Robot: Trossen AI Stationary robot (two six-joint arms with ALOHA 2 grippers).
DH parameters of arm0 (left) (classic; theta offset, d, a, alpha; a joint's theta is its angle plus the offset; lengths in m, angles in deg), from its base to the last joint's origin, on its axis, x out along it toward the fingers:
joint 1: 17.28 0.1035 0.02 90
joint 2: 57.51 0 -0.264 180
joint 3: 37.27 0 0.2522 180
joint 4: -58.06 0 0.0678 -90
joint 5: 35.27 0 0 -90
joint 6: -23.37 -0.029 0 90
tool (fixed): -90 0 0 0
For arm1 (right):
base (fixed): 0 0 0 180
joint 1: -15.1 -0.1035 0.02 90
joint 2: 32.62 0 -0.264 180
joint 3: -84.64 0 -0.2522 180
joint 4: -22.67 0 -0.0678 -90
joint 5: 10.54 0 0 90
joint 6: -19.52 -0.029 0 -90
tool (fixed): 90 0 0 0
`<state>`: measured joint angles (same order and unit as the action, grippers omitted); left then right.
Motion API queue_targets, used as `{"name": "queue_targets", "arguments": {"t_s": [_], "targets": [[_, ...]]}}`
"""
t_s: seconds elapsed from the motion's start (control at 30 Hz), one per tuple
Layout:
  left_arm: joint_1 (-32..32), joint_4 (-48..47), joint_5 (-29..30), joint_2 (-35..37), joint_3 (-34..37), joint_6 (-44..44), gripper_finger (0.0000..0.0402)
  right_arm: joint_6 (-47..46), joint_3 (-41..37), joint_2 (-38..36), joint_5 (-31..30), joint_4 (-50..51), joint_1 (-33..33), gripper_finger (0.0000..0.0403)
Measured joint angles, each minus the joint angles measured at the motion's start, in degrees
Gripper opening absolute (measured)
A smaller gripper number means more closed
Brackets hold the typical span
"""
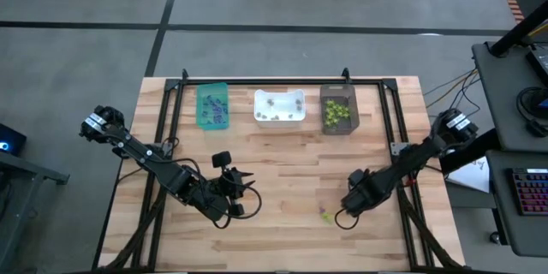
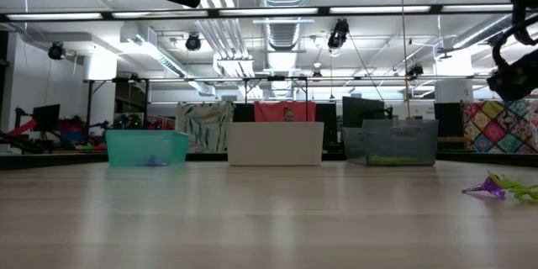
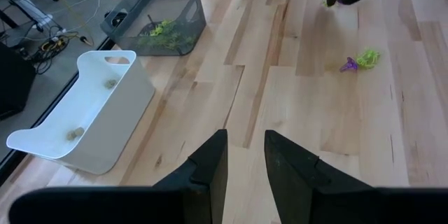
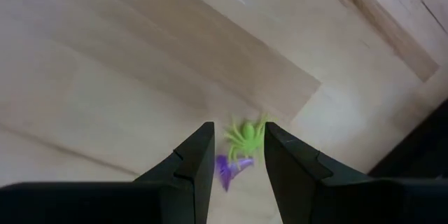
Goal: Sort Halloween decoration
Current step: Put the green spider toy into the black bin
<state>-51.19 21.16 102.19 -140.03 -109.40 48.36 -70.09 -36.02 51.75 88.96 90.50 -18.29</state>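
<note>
Right gripper (image 4: 238, 155) over two trinkets, table's near edge
Jaws narrowly parted, holding nothing; green spider (image 4: 245, 134) and purple piece (image 4: 229, 170) on table (touching); left gripper (image 3: 245, 155) likewise gapped, empty.

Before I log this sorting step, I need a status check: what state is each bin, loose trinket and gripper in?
Teal bin: upright, holds purple trinkets.
White bin: upright, a few pale trinkets inside.
Dark bin: upright, holds lime-green trinkets.
Green spider: loose on the table, unsorted.
Purple trinket: loose beside the spider.
Right gripper: open, empty, above both.
Left gripper: open, empty.
</note>
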Motion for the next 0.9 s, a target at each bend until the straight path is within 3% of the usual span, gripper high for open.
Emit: {"name": "queue_targets", "arguments": {"t_s": [0.27, 0.6, 0.9], "targets": [[0.0, 0.0, 0.0, 0.0, 0.0, 0.0, 0.0078, 2.2, 0.2, 3.8, 0.2, -0.2, 0.0, 0.011], [0.0, -0.1, 0.0, 0.0, 0.0, 0.0, 0.0078, 2.7, 0.2, 4.4, 0.0, -1.1, 0.0, 0.0017], [0.0, -0.1, 0.0, 0.0, 0.0, 0.0, 0.0078, 4.2, 1.0, 3.8, -1.1, 0.2, 0.0, 0.0009]]}}
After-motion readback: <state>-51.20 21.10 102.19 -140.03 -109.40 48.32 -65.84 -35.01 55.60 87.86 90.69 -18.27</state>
